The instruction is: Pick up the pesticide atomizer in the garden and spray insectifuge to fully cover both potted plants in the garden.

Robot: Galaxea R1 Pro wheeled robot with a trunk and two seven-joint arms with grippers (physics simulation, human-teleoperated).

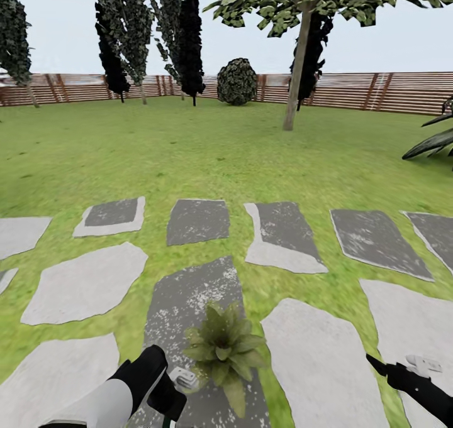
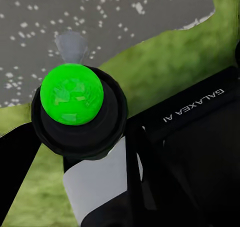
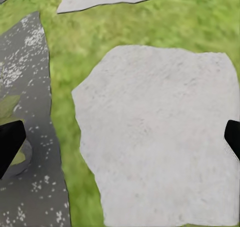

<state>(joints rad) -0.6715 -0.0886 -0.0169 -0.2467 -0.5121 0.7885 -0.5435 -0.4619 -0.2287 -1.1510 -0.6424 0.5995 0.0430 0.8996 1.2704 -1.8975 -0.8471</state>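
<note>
One potted plant (image 1: pixel 223 347), a rosette of pointed green leaves, stands on a dark speckled slab (image 1: pixel 189 290) just ahead of me. My left gripper (image 1: pixel 171 391) sits close to its left side, shut on the pesticide atomizer (image 1: pixel 184 378), whose whitish-grey head pokes out toward the leaves. In the left wrist view the atomizer (image 2: pixel 80 132) is a black round-topped bottle with a bright green ball on it, held against a dark finger (image 2: pixel 12 162). My right gripper (image 1: pixel 381 366) (image 3: pixel 120 142) hangs open over a pale slab (image 3: pixel 160 137), with the plant's grey pot (image 3: pixel 25 159) beside one fingertip.
Grey stepping slabs (image 1: pixel 283 236) lie in rows across the green lawn (image 1: pixel 207 158). A thin tree trunk (image 1: pixel 296 76) stands ahead right, a round bush (image 1: pixel 236 81) and dark trees line the brown slatted fence (image 1: pixel 377 92). Long dark leaves (image 1: pixel 434 140) reach in at the right.
</note>
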